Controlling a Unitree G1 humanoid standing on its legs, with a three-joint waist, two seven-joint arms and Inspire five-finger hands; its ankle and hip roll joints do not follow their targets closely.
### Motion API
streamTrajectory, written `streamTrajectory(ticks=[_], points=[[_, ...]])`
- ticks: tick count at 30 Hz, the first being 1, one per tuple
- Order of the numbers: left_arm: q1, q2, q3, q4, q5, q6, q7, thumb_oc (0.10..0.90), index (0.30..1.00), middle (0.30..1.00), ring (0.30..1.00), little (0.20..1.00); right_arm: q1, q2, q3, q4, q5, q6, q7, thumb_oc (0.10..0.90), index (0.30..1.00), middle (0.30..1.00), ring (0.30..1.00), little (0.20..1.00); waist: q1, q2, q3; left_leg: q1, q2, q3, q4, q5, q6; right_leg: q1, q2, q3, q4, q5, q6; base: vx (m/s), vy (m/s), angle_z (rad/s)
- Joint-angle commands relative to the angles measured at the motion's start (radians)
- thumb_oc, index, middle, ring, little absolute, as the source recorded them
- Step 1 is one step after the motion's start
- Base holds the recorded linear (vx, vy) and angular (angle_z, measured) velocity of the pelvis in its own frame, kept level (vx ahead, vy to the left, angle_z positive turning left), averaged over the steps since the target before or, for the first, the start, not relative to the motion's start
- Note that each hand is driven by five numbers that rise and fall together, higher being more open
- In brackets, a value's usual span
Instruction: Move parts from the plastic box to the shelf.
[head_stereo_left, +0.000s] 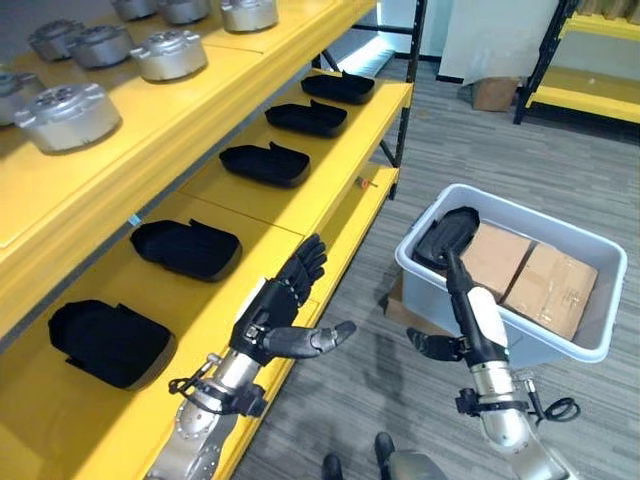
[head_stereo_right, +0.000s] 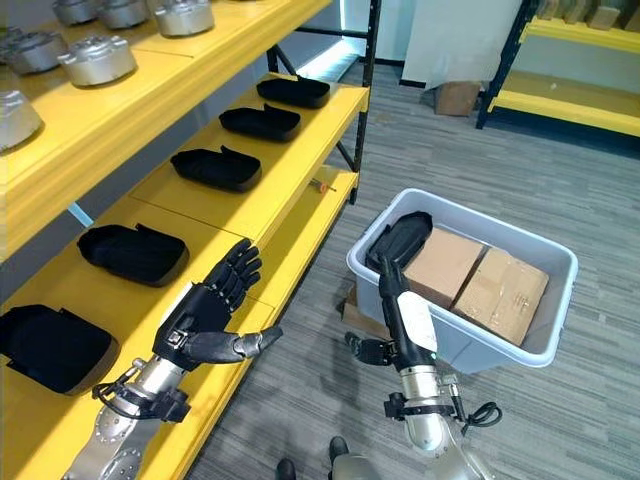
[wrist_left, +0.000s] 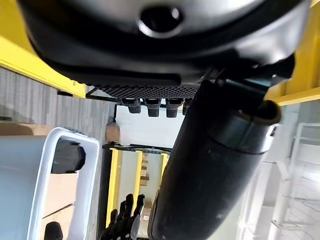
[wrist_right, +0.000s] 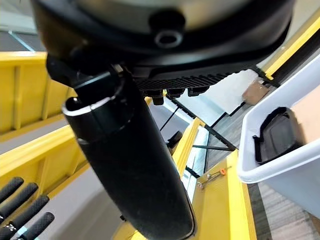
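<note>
Plastic box (head_stereo_left: 590, 345) holds one black part (head_stereo_left: 447, 238); both hands' fingers (head_stereo_left: 305, 262) spread, empty.

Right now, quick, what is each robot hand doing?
Left hand: open, fingers straight, holding nothing, over the yellow shelf edge.
Right hand: open, empty, held by the plastic box.

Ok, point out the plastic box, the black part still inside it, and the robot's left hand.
plastic box (head_stereo_left: 600, 345): left eye view, near rim corner.
black part (head_stereo_left: 450, 232): left eye view, its top face.
left hand (head_stereo_left: 268, 318): left eye view, back of the palm.
</note>
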Motion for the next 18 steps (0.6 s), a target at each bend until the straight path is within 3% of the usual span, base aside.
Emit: streamTrajectory(ticks=[1, 3, 4, 5, 8, 12, 14, 18], points=[[-0.055, 0.013, 0.059, -0.065, -0.017, -0.143, -0.031, 0.900, 1.000, 1.000, 1.000, 1.000, -0.102, -0.025, -0.021, -0.081, -0.010, -0.071, -0.038, 0.900, 1.000, 1.000, 1.000, 1.000, 0.021, -0.018, -0.023, -0.052, 0.014, 0.065, 0.054, -0.055, 0.022, 0.011, -0.021, -0.144, 0.191, -0.051, 0.074, -0.08, 0.026, -0.14], [-0.061, 0.008, 0.061, -0.055, -0.020, -0.152, -0.034, 0.900, 1.000, 1.000, 1.000, 1.000, -0.117, -0.018, -0.015, -0.074, -0.021, -0.084, -0.043, 0.900, 1.000, 1.000, 1.000, 1.000, 0.033, -0.020, -0.007, -0.056, 0.023, 0.083, 0.060, -0.052, 0.026, -0.026, -0.055, -0.172, 0.264, -0.029, 0.092, -0.08, -0.005, -0.58], [-0.066, -0.001, 0.065, -0.052, -0.034, -0.147, -0.046, 0.900, 1.000, 1.000, 1.000, 1.000, -0.126, -0.010, -0.015, -0.062, -0.029, -0.097, -0.049, 0.900, 1.000, 1.000, 1.000, 1.000, 0.040, -0.024, 0.004, -0.055, 0.034, 0.095, 0.065, -0.049, 0.026, -0.036, -0.096, -0.179, 0.269, -0.006, 0.108, -0.04, -0.043, -0.69], [-0.067, -0.003, 0.066, -0.053, -0.032, -0.144, -0.046, 0.900, 1.000, 1.000, 1.000, 1.000, -0.128, -0.007, -0.015, -0.056, -0.030, -0.100, -0.052, 0.900, 1.000, 1.000, 1.000, 1.000, 0.042, -0.025, 0.007, -0.052, 0.038, 0.098, 0.066, -0.049, 0.025, -0.032, -0.106, -0.177, 0.259, 0.000, 0.112, 0.02, -0.097, -0.47], [-0.074, -0.001, 0.054, -0.038, -0.025, -0.149, -0.035, 0.900, 1.000, 1.000, 1.000, 1.000, -0.140, 0.002, -0.016, -0.048, -0.038, -0.096, -0.053, 0.900, 1.000, 1.000, 1.000, 1.000, 0.043, -0.030, 0.007, -0.034, 0.059, 0.100, 0.060, -0.048, 0.010, 0.012, -0.168, -0.153, 0.134, 0.045, 0.126, 0.06, -0.130, -0.32], [-0.071, 0.008, 0.042, -0.015, -0.048, -0.156, -0.064, 0.900, 1.000, 1.000, 1.000, 1.000, -0.162, 0.012, -0.002, -0.039, -0.047, -0.067, -0.059, 0.900, 1.000, 1.000, 1.000, 1.000, 0.042, -0.039, -0.007, 0.011, 0.094, 0.111, 0.023, -0.053, -0.024, 0.052, -0.262, -0.119, -0.106, 0.159, 0.171, 0.08, -0.235, -0.18], [-0.063, 0.017, 0.040, -0.006, -0.052, -0.163, -0.069, 0.900, 1.000, 1.000, 1.000, 1.000, -0.177, 0.016, 0.001, -0.028, -0.048, -0.061, -0.052, 0.900, 1.000, 1.000, 1.000, 1.000, 0.047, -0.044, -0.009, 0.031, 0.115, 0.130, 0.013, -0.059, -0.040, 0.053, -0.289, -0.131, -0.157, 0.203, 0.192, 0.07, -0.322, -0.01], [-0.055, 0.011, 0.049, -0.030, -0.041, -0.173, -0.037, 0.900, 1.000, 1.000, 1.000, 1.000, -0.200, 0.000, 0.012, -0.033, -0.041, -0.045, -0.015, 0.900, 1.000, 1.000, 1.000, 1.000, 0.067, -0.061, -0.020, 0.035, 0.159, 0.172, 0.025, -0.057, -0.068, 0.084, -0.288, -0.206, -0.215, 0.191, 0.203, 0.07, -0.401, -0.04]])
